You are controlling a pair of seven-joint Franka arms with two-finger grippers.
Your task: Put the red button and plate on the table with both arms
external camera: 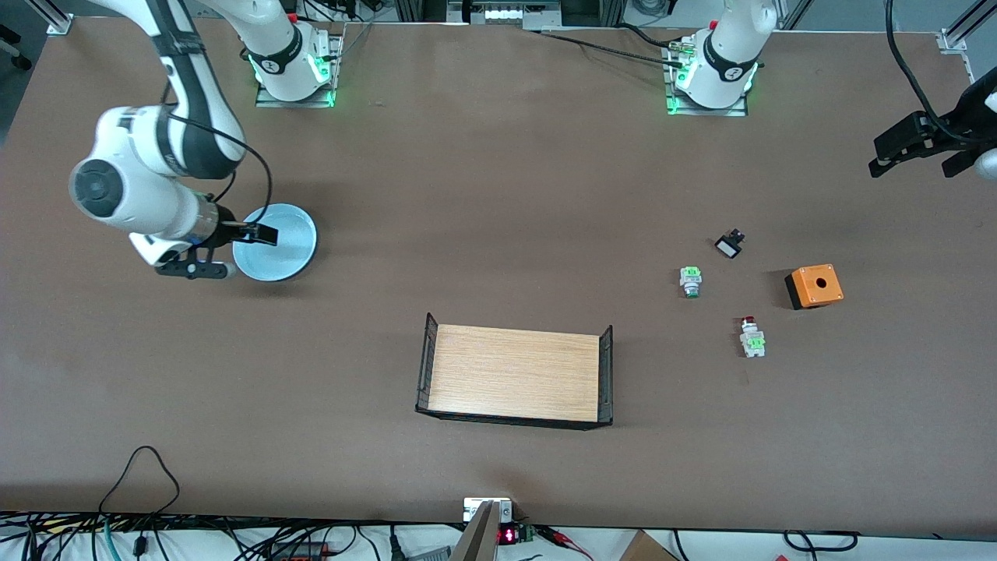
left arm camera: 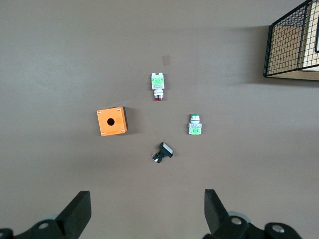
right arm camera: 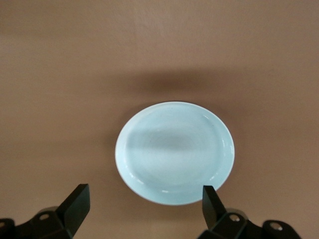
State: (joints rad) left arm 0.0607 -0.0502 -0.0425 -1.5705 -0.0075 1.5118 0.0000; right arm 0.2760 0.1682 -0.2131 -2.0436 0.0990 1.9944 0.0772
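Note:
The pale blue plate [external camera: 276, 241] [right arm camera: 174, 152] lies flat on the brown table [external camera: 498, 195] toward the right arm's end. My right gripper [external camera: 237, 251] [right arm camera: 144, 199] hangs open well above the plate, holding nothing. The red button [external camera: 752, 336] [left arm camera: 158, 85] lies on its side on the table toward the left arm's end. My left gripper [external camera: 915, 156] [left arm camera: 147, 199] is open and empty, high over the left arm's end of the table and apart from the button.
A green-capped button [external camera: 690, 280] [left arm camera: 195, 124], a small black-and-white switch [external camera: 730, 245] [left arm camera: 162, 152] and an orange box [external camera: 814, 286] [left arm camera: 111, 121] lie around the red button. A light-wood tray with black mesh ends [external camera: 516, 374] [left arm camera: 294, 45] stands mid-table, nearer the front camera.

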